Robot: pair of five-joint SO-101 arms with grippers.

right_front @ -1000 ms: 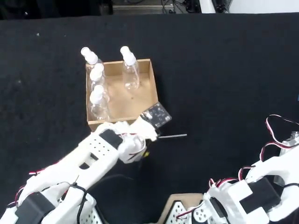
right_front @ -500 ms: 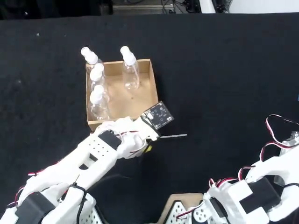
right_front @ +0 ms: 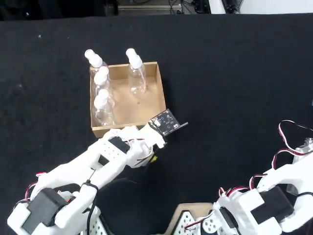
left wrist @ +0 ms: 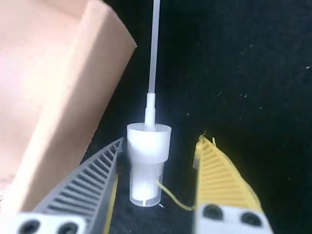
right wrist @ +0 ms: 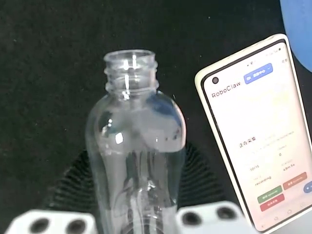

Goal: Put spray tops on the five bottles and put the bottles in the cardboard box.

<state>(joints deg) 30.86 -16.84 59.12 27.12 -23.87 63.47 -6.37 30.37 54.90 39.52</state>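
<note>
A white spray top (left wrist: 147,146) with a long dip tube (left wrist: 153,53) lies on the black table just off the cardboard box's (left wrist: 73,97) near corner. My left gripper (left wrist: 161,144) is open around it: the grey finger (left wrist: 92,175) touches the cap and a narrow gap remains at the yellow finger (left wrist: 219,180). From above, the left arm (right_front: 117,152) ends at the box's (right_front: 160,93) front right corner, with the tube (right_front: 183,125) poking out past it. My right gripper (right wrist: 136,190) is shut on a clear bottle (right wrist: 134,131) with a bare neck.
Several capped bottles stand in the box, three along its left wall (right_front: 101,100) and one at the back (right_front: 136,73). A phone (right wrist: 248,136) and a blue object (right wrist: 297,24) lie beside the held bottle. The right arm (right_front: 264,205) sits at the table's front right.
The left wrist turned and moved slightly toward the box. The dip tube, which lay flat pointing right in front of the box, now points up-right beside the box corner.
</note>
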